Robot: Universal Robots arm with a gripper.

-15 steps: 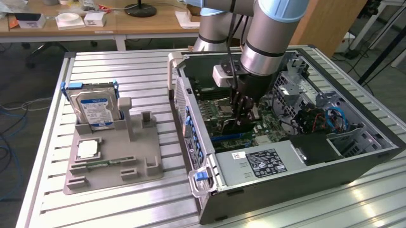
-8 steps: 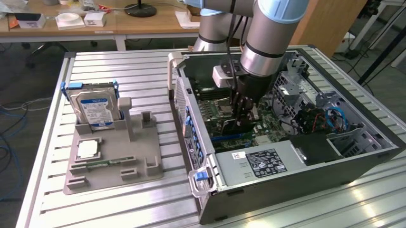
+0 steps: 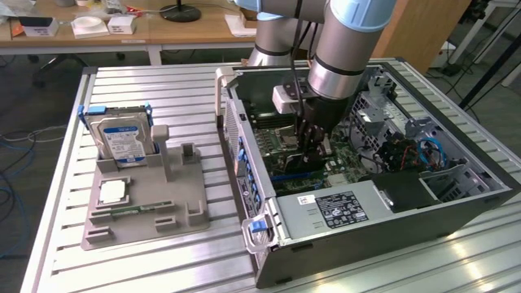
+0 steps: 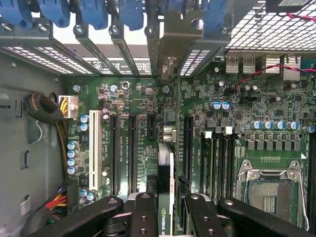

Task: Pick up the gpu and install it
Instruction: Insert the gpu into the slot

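Inside the open computer case (image 3: 456, 213), on the exterior view's right, the arm reaches down over the motherboard (image 4: 133, 143).
Gripper (image 4: 165, 212) fingers (image 4: 143, 217) are clamped on the gpu (image 4: 165, 197), held edge-on between them, upright over the expansion slots, its bracket end toward the case's rear slot covers. Left on the table, a grey fixture tray (image 3: 138, 213) holds the hard drive (image 3: 121, 141).

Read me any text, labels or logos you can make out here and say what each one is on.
Power supply label in the computer case: print too small to read.
Hard drive blue label: unreadable.
Motherboard white slot lettering: too blurred to read.
Logo on the gpu in the end effector: not legible.
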